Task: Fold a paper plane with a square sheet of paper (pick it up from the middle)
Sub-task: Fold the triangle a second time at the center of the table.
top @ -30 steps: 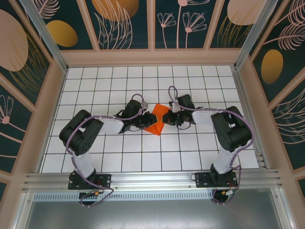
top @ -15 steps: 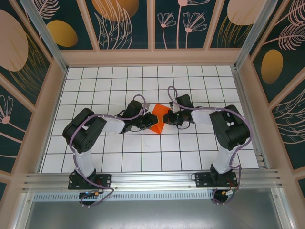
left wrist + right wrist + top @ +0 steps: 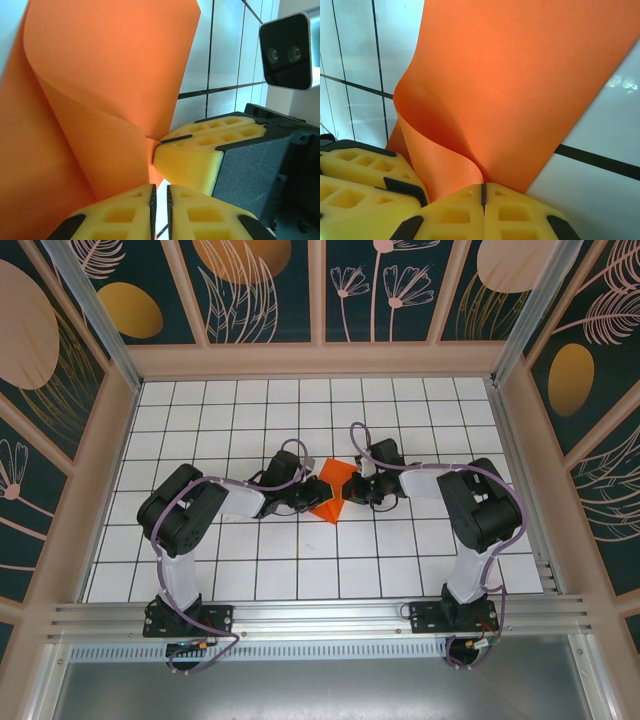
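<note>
Part open with the left gripper (image 3: 160,192), with a small gap between its yellow pads (image 3: 125,215), at an edge of the square sheet of paper (image 3: 110,75). Closed tight with the right gripper (image 3: 483,189), nipping a curl of the orange sheet right at the tips. Seen from the left wrist meeting nearly tip to tip, with the sheet bowing up and away beyond both. Held by the right gripper only, over the middle of the white gridded table (image 3: 300,580); hard to say whether lifted clear of it. Judged mid-fold, with the crease not yet set. Keep the right pinch firm and level while the left closes. Draw apart gently, only enough to take out the bow, then lower and press flat. Avoid twisting, for fear of tearing or slipping at the tips.
</note>
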